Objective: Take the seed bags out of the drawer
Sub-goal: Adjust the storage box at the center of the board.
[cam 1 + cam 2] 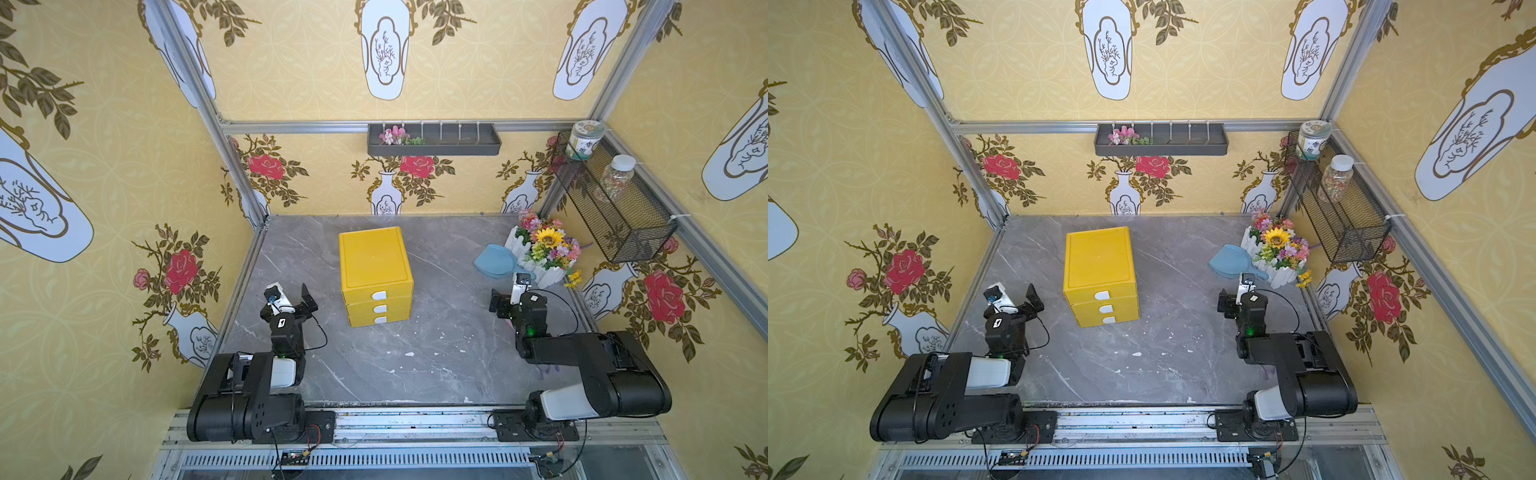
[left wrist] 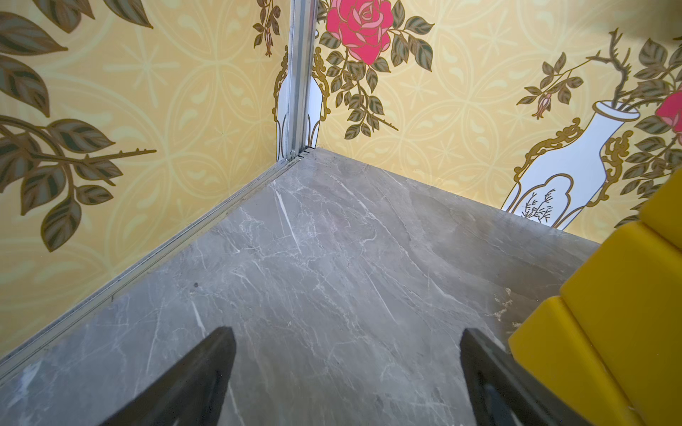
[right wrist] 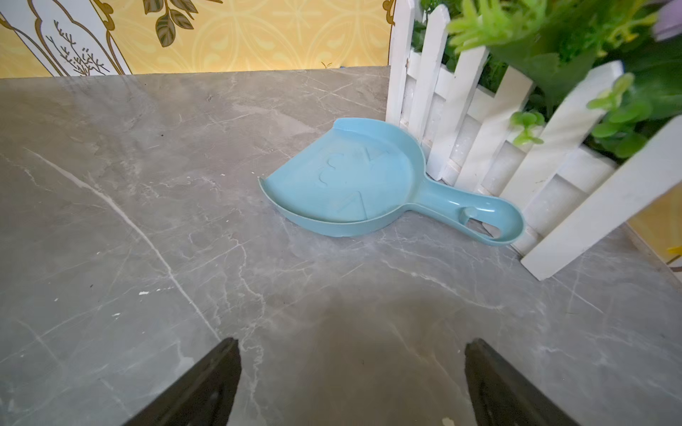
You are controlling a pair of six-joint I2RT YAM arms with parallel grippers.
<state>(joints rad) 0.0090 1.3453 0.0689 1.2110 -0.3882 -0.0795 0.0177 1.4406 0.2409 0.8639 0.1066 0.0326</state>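
Note:
A yellow three-drawer cabinet (image 1: 376, 270) (image 1: 1100, 272) stands mid-table, and its drawers with white handles (image 1: 379, 308) are all shut. The seed bags are hidden from every view. My left gripper (image 1: 297, 298) (image 1: 1026, 297) hovers left of the cabinet, open and empty. In the left wrist view its fingers (image 2: 221, 354) spread over bare marble, with the cabinet's corner (image 2: 609, 313) just beside one finger. My right gripper (image 1: 508, 294) (image 1: 1230, 298) sits right of the cabinet, open and empty. Its fingers (image 3: 225, 365) frame bare tabletop.
A blue dustpan (image 1: 496, 259) (image 3: 350, 184) lies against a white picket planter of artificial flowers (image 1: 544, 253) (image 3: 479, 121) at the back right. A wire basket with jars (image 1: 615, 199) hangs on the right wall. A grey shelf (image 1: 434, 141) hangs on the back wall.

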